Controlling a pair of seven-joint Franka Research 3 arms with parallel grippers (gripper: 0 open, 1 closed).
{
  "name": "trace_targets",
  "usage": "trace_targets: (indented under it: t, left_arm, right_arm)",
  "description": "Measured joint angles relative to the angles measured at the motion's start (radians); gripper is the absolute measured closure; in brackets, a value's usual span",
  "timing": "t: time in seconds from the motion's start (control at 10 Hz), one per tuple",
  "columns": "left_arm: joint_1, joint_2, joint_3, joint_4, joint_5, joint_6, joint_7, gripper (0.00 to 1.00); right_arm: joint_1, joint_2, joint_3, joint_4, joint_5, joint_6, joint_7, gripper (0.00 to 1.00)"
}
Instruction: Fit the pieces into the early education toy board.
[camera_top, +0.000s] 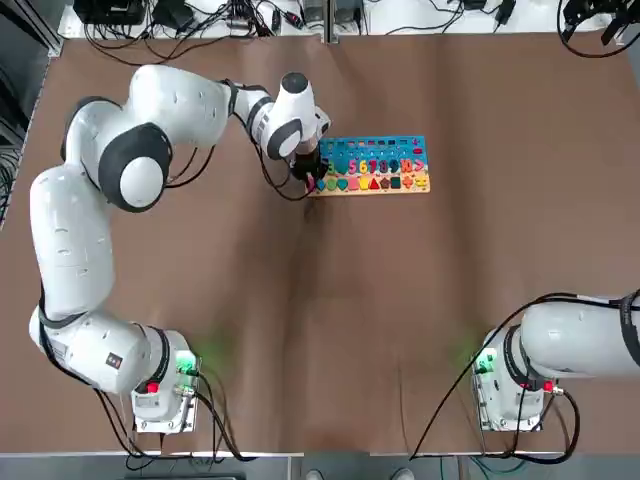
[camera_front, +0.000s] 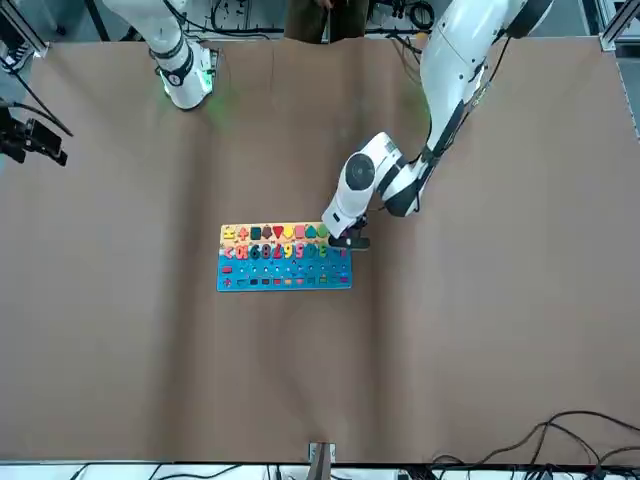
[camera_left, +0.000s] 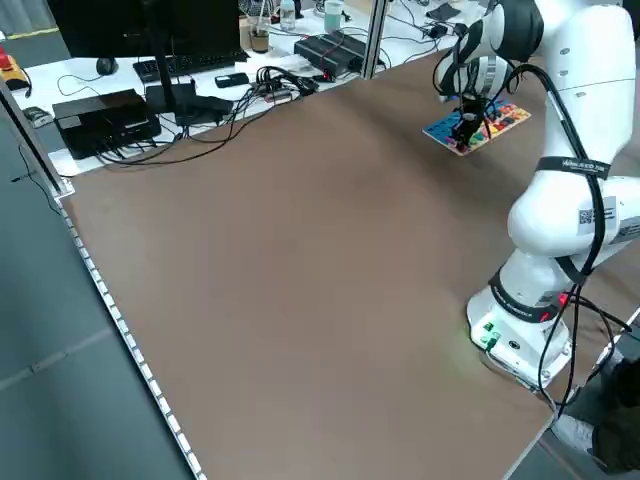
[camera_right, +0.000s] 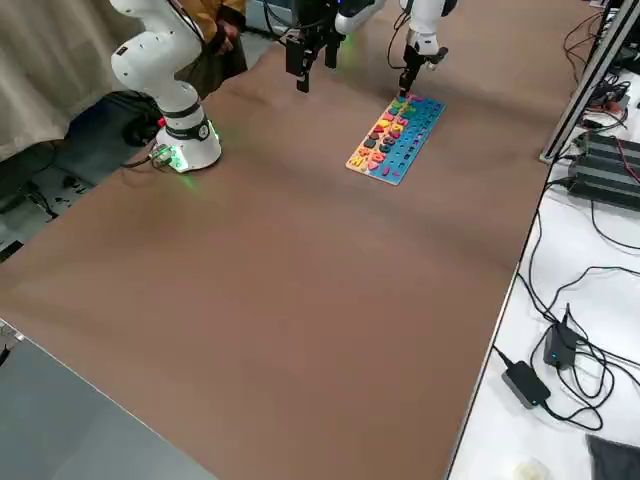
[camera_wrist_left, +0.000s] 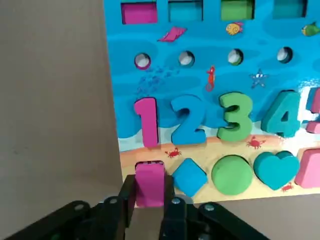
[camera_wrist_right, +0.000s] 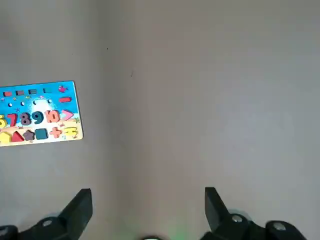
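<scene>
The early education toy board (camera_top: 375, 165) lies flat at the far middle of the table, blue on top with a tan strip of shapes nearest the robot. My left gripper (camera_wrist_left: 148, 194) is shut on a pink rectangular piece (camera_wrist_left: 149, 175). It holds the piece at the end slot of the shape row, right beside the blue diamond (camera_wrist_left: 189, 176). I cannot tell how deep the piece sits in the slot. From overhead the left gripper (camera_top: 312, 175) covers the board's left end. My right gripper (camera_wrist_right: 148, 200) hangs open high over bare table, far from the board (camera_wrist_right: 40, 112).
Numbers and shapes fill the board's rows, among them a green circle (camera_wrist_left: 231, 174) and a teal heart (camera_wrist_left: 275, 169). Cables and electronics (camera_left: 150, 100) crowd the bench beyond the table's far edge. Brown table surface spreads wide around the board (camera_front: 285, 258).
</scene>
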Motion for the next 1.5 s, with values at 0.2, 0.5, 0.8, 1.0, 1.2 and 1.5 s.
trace_targets:
  t: [0.2,0.5,0.8,1.0,1.2,1.5]
  left_arm:
    - [0.0,0.0,0.002,0.005,0.0,0.0,0.0,0.74]
    - [-0.001,0.009,0.002,0.016,0.0,0.0,0.0,0.74]
    - [-0.001,0.014,0.002,0.02,0.0,0.0,-0.002,0.74]
    - [-0.002,0.014,0.002,0.02,0.0,0.0,-0.003,0.74]
    - [-0.002,0.014,0.002,0.02,0.0,-0.001,-0.006,0.74]
    - [-0.004,0.014,0.001,0.02,0.0,-0.005,-0.011,0.74]
  right_arm:
    - [0.0,0.0,0.0,0.0,0.0,0.0,0.0,0.01]
    - [0.0,0.0,0.0,0.0,0.0,0.0,0.0,0.01]
    - [0.0,0.0,0.0,0.0,0.0,0.0,0.0,0.01]
    - [0.0,0.0,0.0,0.0,0.0,0.0,0.0,0.01]
    - [0.0,0.001,0.0,0.0,0.0,0.0,0.0,0.01]
    - [0.0,0.001,0.0,0.0,0.0,0.0,0.0,0.01]
